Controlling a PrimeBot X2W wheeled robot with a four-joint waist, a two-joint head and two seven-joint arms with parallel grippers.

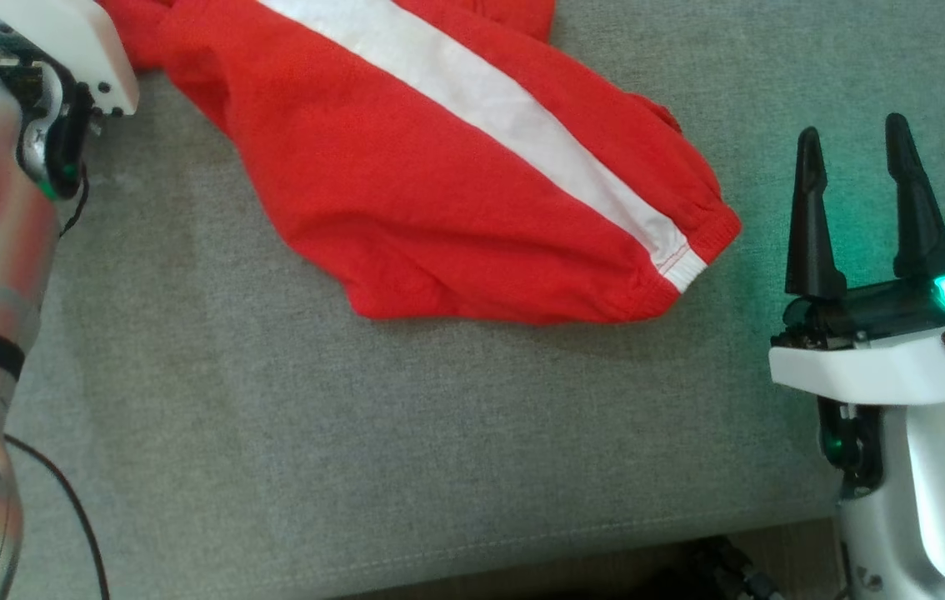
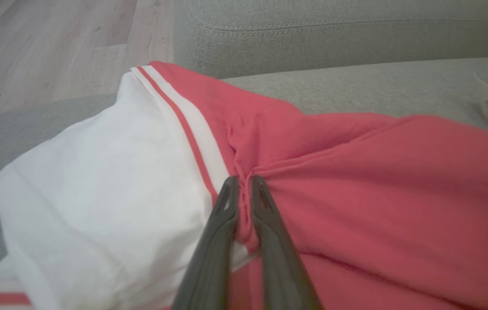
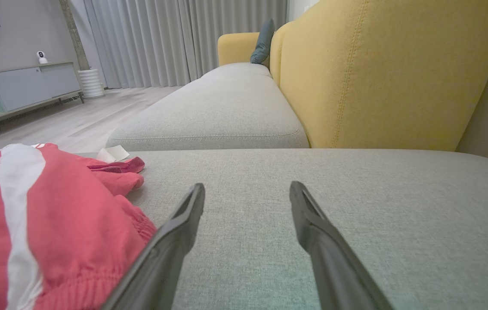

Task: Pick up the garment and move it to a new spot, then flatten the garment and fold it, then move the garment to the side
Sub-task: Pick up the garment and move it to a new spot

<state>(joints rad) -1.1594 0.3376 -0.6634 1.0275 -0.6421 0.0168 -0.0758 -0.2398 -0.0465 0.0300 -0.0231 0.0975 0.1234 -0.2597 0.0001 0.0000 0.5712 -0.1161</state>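
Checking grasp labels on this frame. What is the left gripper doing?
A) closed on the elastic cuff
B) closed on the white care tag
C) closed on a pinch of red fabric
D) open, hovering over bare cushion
C: in the left wrist view the left gripper has its fingers nearly together, with a ridge of the red garment bunched between them.

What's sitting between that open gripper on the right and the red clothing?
Nothing visible. Only bare grey sofa cushion lies between the right gripper and the red garment, whose elastic cuff is just to its left in the head view. The left gripper is shut on a fold of the garment.
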